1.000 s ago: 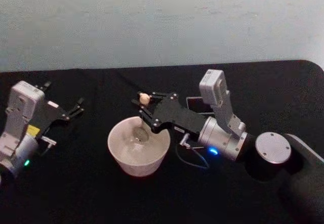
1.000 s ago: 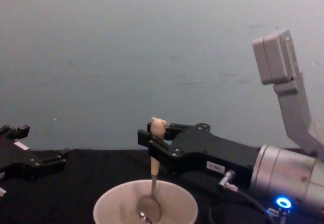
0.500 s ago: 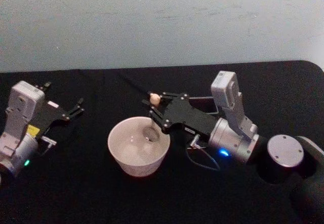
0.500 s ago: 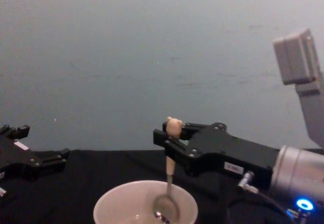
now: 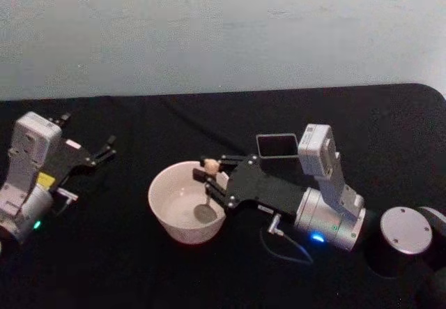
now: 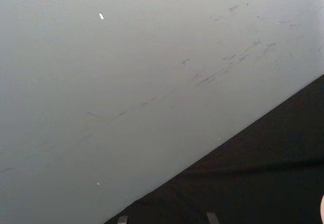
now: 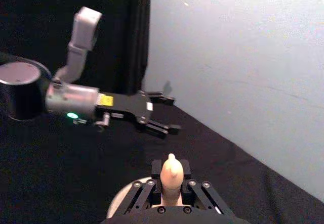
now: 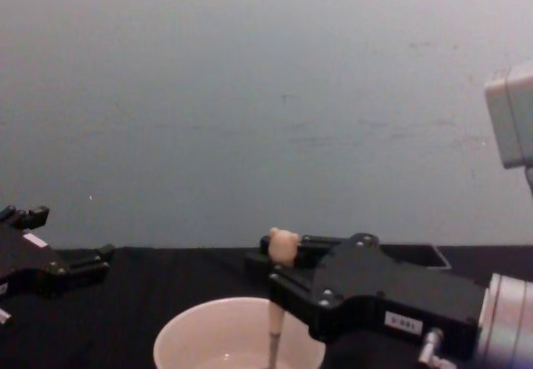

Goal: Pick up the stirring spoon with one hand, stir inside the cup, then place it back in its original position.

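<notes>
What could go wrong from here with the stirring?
The right tool pinches the spoon just under its bear head, so it may pivot or slip while stirring in the cup. The spoon sits toward the cup's right side; a wider sweep could knock the rim and shove the cup. The dark holder stands close behind that tool, which might bump it. The left tool is parked far left.

Black tablecloth (image 5: 139,267) meets a pale wall (image 5: 209,30).
</notes>
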